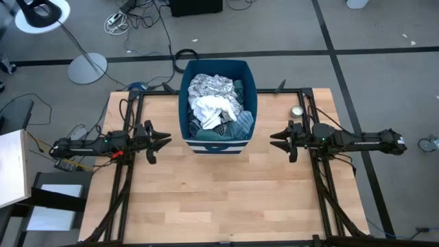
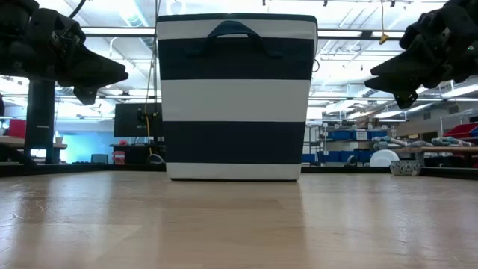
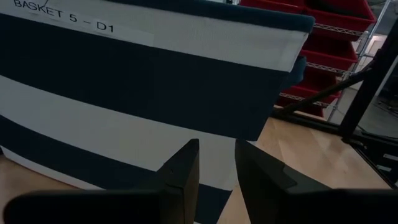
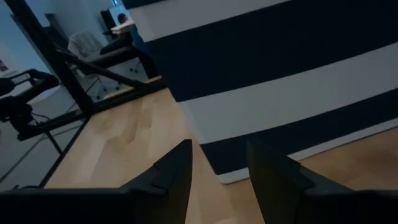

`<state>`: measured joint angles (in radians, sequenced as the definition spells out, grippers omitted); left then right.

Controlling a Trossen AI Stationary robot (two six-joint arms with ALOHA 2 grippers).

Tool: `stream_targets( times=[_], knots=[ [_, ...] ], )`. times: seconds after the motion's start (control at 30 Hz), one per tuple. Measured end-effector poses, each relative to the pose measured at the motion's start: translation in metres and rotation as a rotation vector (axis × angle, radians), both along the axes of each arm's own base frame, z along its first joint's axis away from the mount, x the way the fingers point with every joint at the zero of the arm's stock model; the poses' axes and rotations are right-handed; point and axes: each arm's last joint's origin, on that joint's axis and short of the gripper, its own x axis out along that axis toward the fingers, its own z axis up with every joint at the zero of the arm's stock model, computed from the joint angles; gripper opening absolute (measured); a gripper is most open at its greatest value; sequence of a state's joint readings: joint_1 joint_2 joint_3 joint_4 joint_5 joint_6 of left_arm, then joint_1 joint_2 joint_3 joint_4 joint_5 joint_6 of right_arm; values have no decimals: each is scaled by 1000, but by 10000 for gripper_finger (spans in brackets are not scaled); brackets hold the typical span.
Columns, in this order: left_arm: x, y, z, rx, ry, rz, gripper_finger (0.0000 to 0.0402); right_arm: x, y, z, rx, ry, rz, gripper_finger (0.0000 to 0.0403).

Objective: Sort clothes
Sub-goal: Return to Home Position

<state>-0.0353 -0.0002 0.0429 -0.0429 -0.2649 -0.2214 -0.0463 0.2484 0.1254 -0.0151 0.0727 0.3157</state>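
Blue bin (image 1: 216, 145) holds heaped clothes (image 1: 212, 108), lower layers hidden

The left pincer (image 3: 216, 147) hangs with its fingers slightly parted and empty, facing the navy-and-white striped bin (image 3: 155, 81) close ahead. A label (image 3: 62, 15) on the bin reads "BASKET 5 - D1". Pale wooden worktop (image 3: 305, 149) shows beside the bin, with red storage trays (image 3: 336, 25) beyond.

The bin (image 1: 214, 145) at the table's far edge has broad navy and white bands outside and a dark blue lining. Inside it, a plain white cloth (image 1: 211, 110) is uppermost, with a white garment (image 1: 209, 85) densely printed in black and a teal striped cloth (image 1: 241, 125). The table (image 1: 219, 199) is pale blond wood. The left gripper (image 1: 168, 138) and right gripper (image 1: 272, 139) are black.
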Motion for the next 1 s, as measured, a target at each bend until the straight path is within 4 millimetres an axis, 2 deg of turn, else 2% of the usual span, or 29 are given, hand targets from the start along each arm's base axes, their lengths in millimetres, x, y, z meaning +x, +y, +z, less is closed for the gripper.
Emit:
stream_targets(
  times=[0.33, 0.47, 0.77, 0.9, 1.0],
  knots=[
    [0, 0, 0, 0, 0, 0, 108, -11, 0, -15, -46, -121, -13, 153],
    [0, 0, 0, 0, 0, 0, 108, -13, 0, -13, -60, -185, -5, 153],
    [0, 0, 0, 0, 0, 0, 108, -13, 0, -12, -92, -195, -8, 153],
    [0, 0, 0, 0, 0, 0, 108, -12, 0, -17, -133, -139, -8, 153],
    [0, 0, 0, 0, -1, 0, 108, -12, -3, -15, -99, -134, -104, 153]
  ],
)
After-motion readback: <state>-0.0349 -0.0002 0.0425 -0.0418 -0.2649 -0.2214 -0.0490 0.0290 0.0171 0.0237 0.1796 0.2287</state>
